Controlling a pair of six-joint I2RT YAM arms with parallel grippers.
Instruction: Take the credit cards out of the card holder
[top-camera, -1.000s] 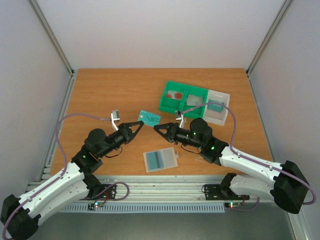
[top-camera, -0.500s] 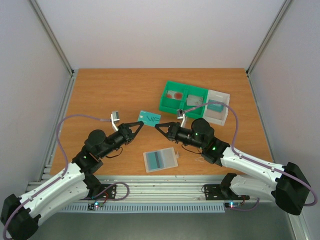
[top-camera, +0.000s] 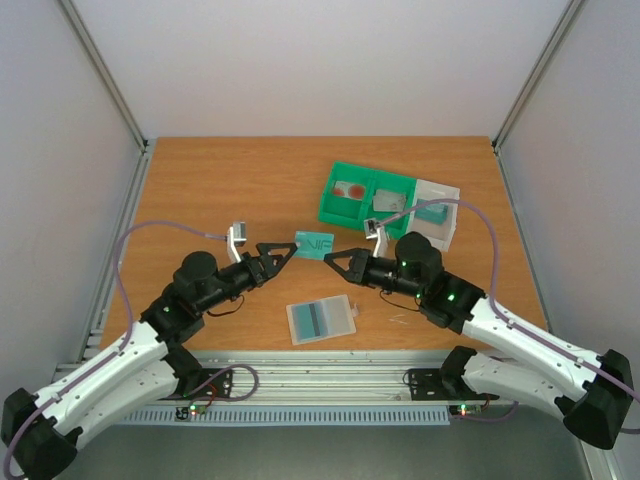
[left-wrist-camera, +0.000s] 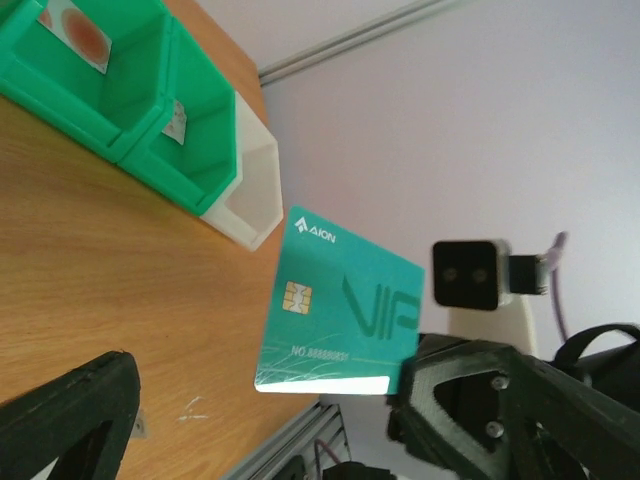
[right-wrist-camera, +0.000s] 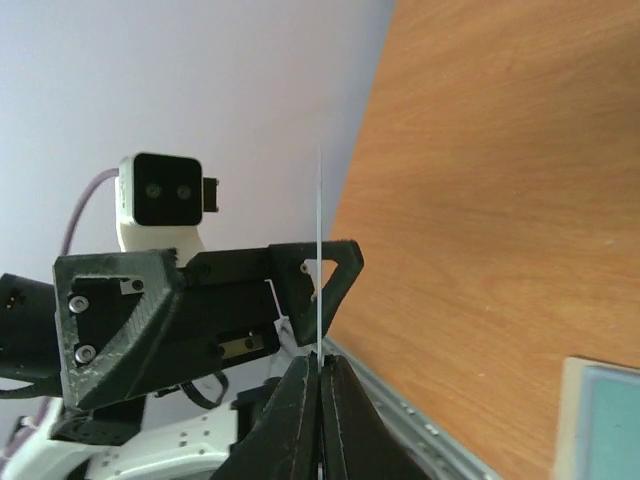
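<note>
Above wooden table (top-camera: 220, 190), right hand (top-camera: 329, 256) pinches teal card (top-camera: 314, 244), long axis toward wide-open left hand (top-camera: 284, 252).

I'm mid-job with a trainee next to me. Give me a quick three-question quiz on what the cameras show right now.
1. True or false: the card holder lies flat on the table, outside the green bin.
2. Fill in: the left gripper is ____ (open or shut).
3. What does the right gripper hold?
A. the teal card
B. the card holder
C. nothing

Key:
1. True.
2. Open. It grips nothing.
3. A. The right gripper is shut on the teal card's lower corner and holds it in the air above the table.
</note>
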